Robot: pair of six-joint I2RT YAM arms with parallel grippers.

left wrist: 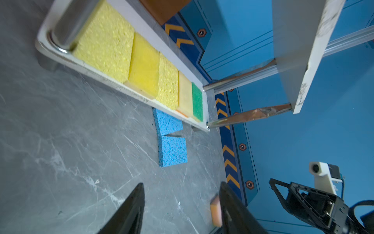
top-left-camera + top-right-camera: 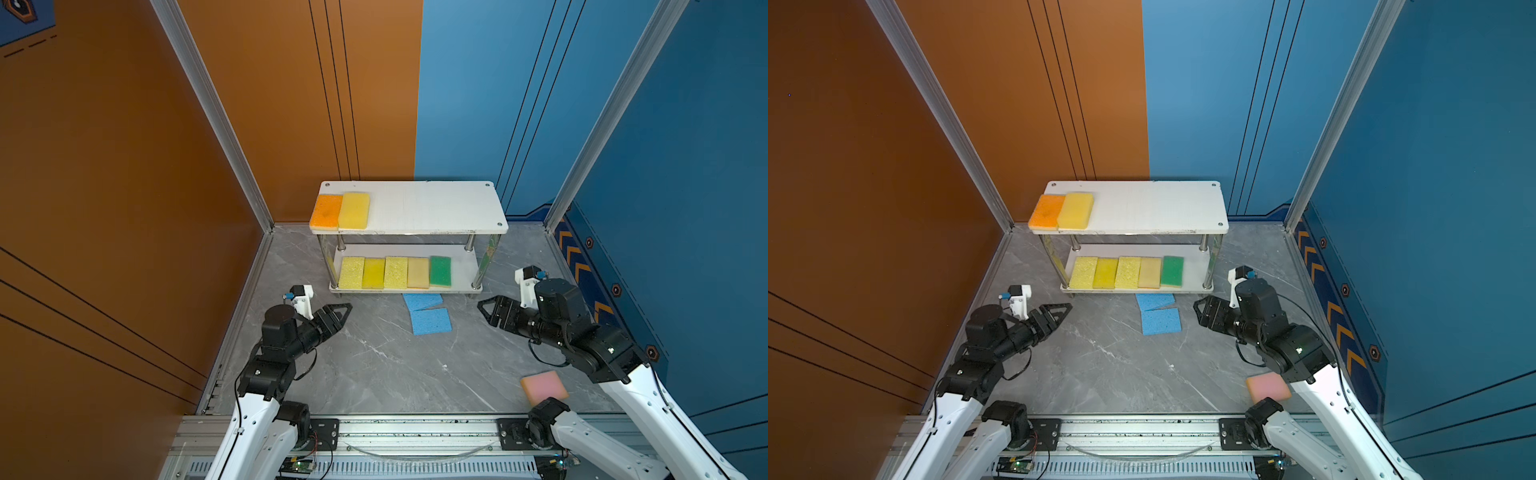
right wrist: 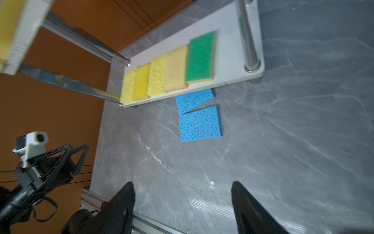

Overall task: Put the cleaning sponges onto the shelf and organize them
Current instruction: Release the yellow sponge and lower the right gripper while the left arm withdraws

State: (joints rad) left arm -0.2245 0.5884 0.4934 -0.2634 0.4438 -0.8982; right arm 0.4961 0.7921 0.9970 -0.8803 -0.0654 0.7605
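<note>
The white two-tier shelf (image 2: pixel 436 208) stands at the back of the table. An orange sponge (image 2: pixel 326 212) and a yellow sponge (image 2: pixel 354 210) lie side by side at the left end of its top board. Several sponges, yellow, beige (image 2: pixel 418 272) and green (image 2: pixel 440 271), fill the lower board in a row. Two light blue sponges (image 2: pixel 423 300) (image 2: pixel 431 322) lie flat on the table just in front of the shelf. A pink sponge (image 2: pixel 543 386) lies at the front right, under my right arm. My left gripper (image 2: pixel 347 308) and right gripper (image 2: pixel 482 307) flank the blue sponges, both open and empty.
The grey marble tabletop (image 2: pixel 374 365) is bounded by an orange wall on the left, a blue wall on the right and a metal rail (image 2: pixel 415 428) along the front. The right part of the shelf's top board is bare.
</note>
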